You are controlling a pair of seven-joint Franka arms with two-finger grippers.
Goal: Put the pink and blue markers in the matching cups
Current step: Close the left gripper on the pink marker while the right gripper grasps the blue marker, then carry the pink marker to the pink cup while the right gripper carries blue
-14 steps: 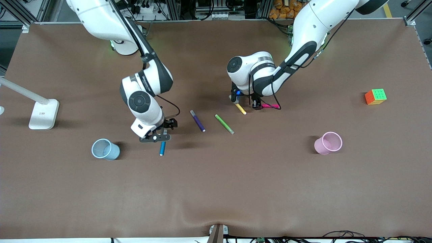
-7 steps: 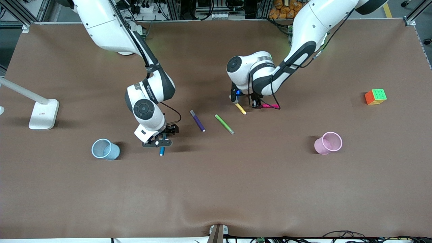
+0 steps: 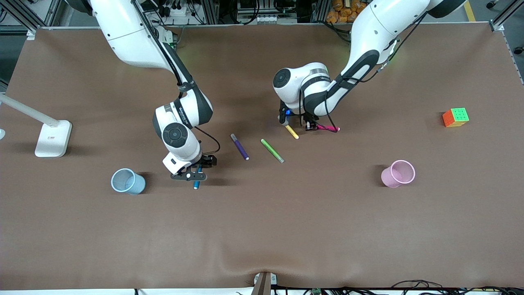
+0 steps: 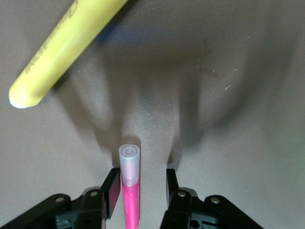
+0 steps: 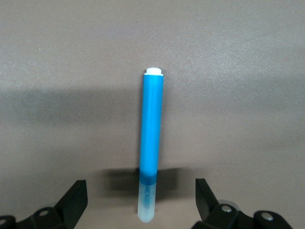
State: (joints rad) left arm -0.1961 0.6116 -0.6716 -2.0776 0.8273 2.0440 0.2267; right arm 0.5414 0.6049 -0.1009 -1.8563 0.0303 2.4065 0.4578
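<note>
Brown surface: the left hand, half-closed, straddles the pink marker with one finger touching, and could roll it. Right hand, wide apart over the blue marker, may skew it. Cups stand at 8 and 4 o'clock.

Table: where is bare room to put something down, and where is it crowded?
The table is bare on the wide strip nearer the front camera than the blue cup and pink cup, and between the pink cup and the cube. It is crowded mid-table, around the purple pen, green pen and yellow pen.
</note>
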